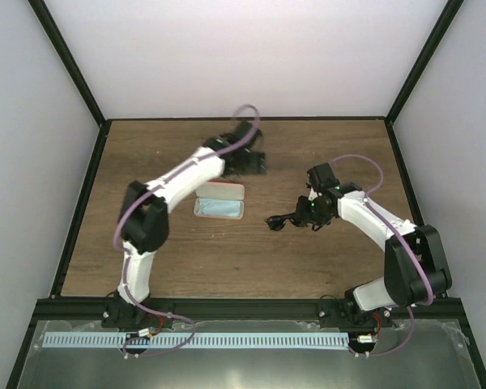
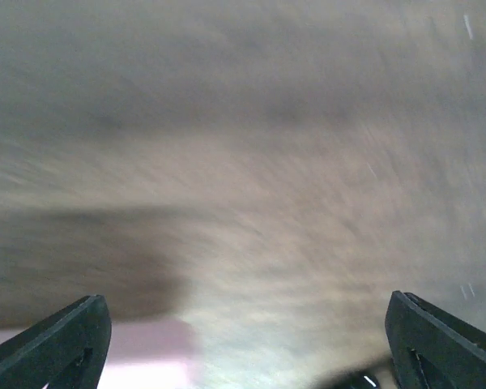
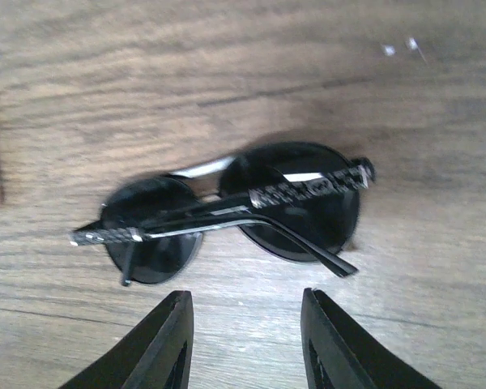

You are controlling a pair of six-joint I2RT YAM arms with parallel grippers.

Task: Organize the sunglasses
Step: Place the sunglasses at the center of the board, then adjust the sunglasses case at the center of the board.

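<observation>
One salmon-pink case lies on the counter with one light blue cloth resting in it; one pair of sunglasses lies on the counter to the right of the case, apart from it, both temples folded across its two dark lenses; the right jaws hover part open above the sunglasses, touching nothing; the left jaws, behind the case, are spread wide and empty, their view blurred.
</observation>
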